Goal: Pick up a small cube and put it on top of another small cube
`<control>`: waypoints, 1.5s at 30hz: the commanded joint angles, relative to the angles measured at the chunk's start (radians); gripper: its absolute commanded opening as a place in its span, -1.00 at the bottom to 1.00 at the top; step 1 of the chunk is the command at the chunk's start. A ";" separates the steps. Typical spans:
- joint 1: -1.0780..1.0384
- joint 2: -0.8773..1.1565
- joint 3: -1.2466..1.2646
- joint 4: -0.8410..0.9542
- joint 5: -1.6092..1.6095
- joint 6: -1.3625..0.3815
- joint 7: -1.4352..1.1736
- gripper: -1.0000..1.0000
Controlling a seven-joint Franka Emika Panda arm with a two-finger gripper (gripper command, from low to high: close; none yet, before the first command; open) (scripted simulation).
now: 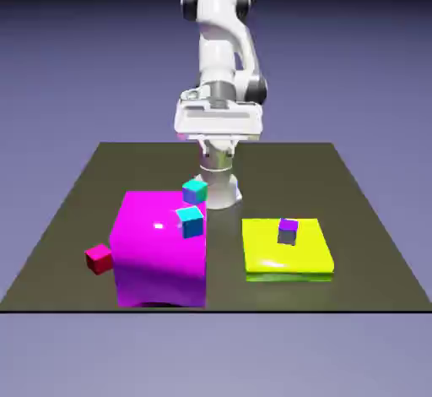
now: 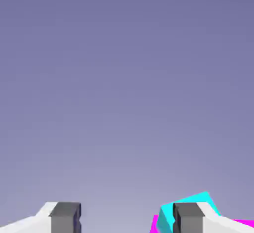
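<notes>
Jaws apart and nothing between them: the gripper (image 2: 128,218) hangs high over the far side of the table (image 1: 354,296), its two tips well spread in the hand view, with a teal cube (image 2: 191,207) showing behind one of them.

The red cube (image 1: 99,259) sits near the table's near corner on the exterior view's left, just beside the magenta block (image 1: 160,252); whether the two touch I cannot tell. Its goal, the purple-topped cube (image 1: 288,231), rests on the yellow slab (image 1: 287,256), on the exterior view's right.

The red cube looks light and stiff, probably plain plastic or wood, so it should bear a firm squeeze without denting or breaking. Its smooth faces might slip if caught near an edge. Best take it low and square across two opposite upright faces, choosing the pair that leaves both fingers free of the magenta block. It sits turned relative to the table's edges, so the hand should probably turn to match before coming down. A skewed grip could spin it or leave it crooked on the purple top, which offers little room for error.
</notes>
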 commanded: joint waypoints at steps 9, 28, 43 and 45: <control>-0.315 0.240 0.088 0.166 -0.224 -0.128 -0.185 0.00; -0.948 0.722 0.265 0.503 -0.706 -0.385 -0.596 0.00; -1.035 0.803 0.323 0.489 -0.198 -0.412 0.057 0.00; -1.047 0.814 0.331 0.487 -0.131 -0.415 0.144 0.00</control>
